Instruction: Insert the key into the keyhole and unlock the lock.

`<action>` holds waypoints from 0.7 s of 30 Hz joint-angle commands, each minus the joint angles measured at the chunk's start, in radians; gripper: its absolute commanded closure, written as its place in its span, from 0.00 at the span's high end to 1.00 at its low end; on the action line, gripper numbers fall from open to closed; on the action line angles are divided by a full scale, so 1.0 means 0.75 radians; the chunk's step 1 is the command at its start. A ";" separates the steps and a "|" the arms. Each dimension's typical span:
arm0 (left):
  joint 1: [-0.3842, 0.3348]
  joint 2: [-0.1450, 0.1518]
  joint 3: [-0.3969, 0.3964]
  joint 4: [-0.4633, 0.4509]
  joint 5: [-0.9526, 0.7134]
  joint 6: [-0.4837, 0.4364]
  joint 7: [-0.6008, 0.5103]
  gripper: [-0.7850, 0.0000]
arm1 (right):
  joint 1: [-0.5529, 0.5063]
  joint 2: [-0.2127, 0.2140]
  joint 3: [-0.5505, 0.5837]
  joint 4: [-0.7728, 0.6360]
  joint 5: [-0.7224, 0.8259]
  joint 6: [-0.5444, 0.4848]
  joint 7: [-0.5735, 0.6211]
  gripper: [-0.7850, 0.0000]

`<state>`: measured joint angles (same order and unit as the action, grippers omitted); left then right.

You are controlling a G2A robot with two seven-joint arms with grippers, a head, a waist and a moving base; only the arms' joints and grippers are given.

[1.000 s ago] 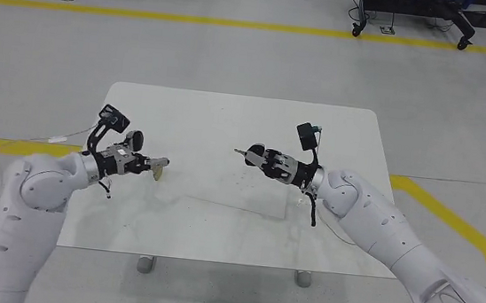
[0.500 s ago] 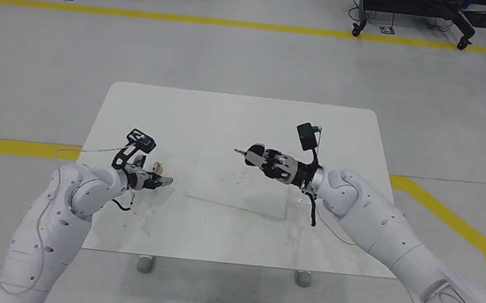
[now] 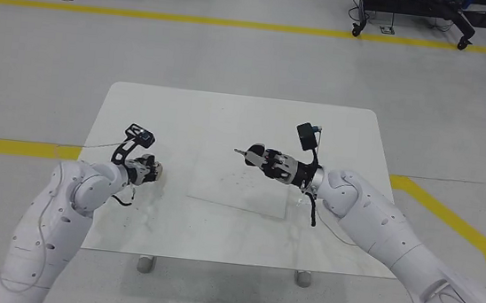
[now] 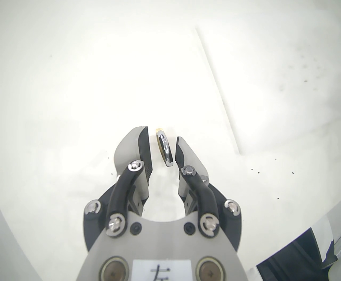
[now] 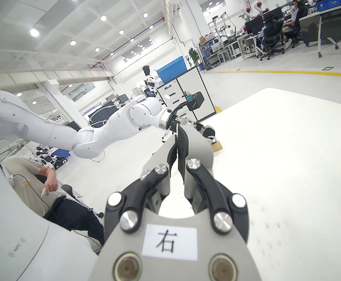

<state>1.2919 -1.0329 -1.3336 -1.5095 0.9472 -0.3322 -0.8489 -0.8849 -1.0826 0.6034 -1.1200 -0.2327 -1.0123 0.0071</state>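
Top view: right end effector (image 3: 256,156) is closed on the key (image 3: 240,152), its thin metal blade poking out ahead, above the middle of the tabletop (image 3: 229,114). Left end effector (image 3: 147,171) is low at the tabletop's left side with the lock (image 3: 157,171) at its tip, well apart from the key.

Left wrist view: left end effector (image 4: 161,135) is open. Jaws straddle the lock (image 4: 164,150) with a gap each side, slimmer on one, so it isn't clamped. Right wrist view: right end effector (image 5: 180,135) pads are pressed together. The lock (image 5: 216,145) looks to rest on the tabletop.

Step, my read: pre-insertion, key ready, not in the keyhole. The next move needs the lock gripped firm with the keyhole turned toward the blade, then careful lining up. Keyhole itself can't be made out.

Materials: small lock with a brass-coloured body and shiny chrome shackle, hard and probably slick. Pads are black ribbed rubber. Tabletop is smooth matte white, with a thin flat sheet (image 3: 238,196) on it.
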 commanded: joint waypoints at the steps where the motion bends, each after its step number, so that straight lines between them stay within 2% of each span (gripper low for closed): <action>1: -0.003 -0.001 0.005 0.000 -0.005 -0.001 0.000 0.00 | 0.000 0.000 0.000 0.000 0.000 0.000 0.000 0.00; 8: -0.013 0.001 0.021 0.007 -0.009 -0.015 -0.018 0.00 | 0.000 0.000 0.000 0.000 0.000 0.000 0.000 0.00; 15: -0.008 0.000 -0.017 0.001 -0.079 0.020 0.084 0.00 | 0.000 0.000 0.000 0.000 0.000 0.000 0.000 0.00; 17: -0.013 -0.005 -0.028 0.025 -0.202 -0.009 0.124 0.00 | 0.000 0.000 0.000 0.000 0.000 0.000 0.000 0.00; 21: -0.058 -0.027 -0.050 0.152 -0.701 -0.077 0.173 0.00 | 0.000 0.000 0.000 0.000 0.000 0.000 0.000 0.00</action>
<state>1.2603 -1.0486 -1.3719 -1.4283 0.5806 -0.3801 -0.7149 -0.8849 -1.0826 0.6034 -1.1200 -0.2327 -1.0123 0.0071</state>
